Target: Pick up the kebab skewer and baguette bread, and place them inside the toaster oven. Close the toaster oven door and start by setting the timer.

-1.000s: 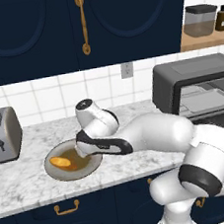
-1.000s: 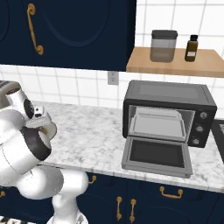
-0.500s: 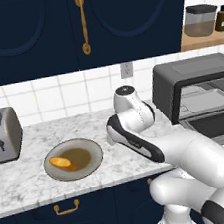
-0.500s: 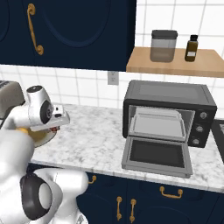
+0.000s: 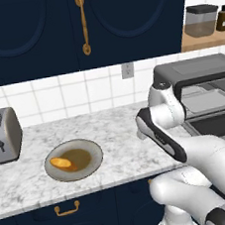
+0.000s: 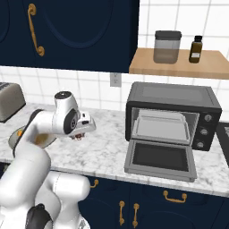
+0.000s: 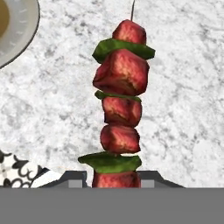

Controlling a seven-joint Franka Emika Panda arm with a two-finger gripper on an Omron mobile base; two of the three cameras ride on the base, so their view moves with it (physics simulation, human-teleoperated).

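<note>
The skewer (image 7: 119,105) stands up from the claw (image 7: 114,177), its lowest meat chunk pinched between the two fingers (red chunks with green pepper slices between them), held above the marble tabletop (image 7: 183,87). The claw is closed narrowly on it. In the right base view the claw (image 6: 80,133) hangs over the tabletop, left of the oven (image 6: 172,117), whose door (image 6: 160,159) lies dropped open. The baguette (image 5: 64,163) rests on the plate (image 5: 93,154), at 9 o'clock from the arm.
</note>
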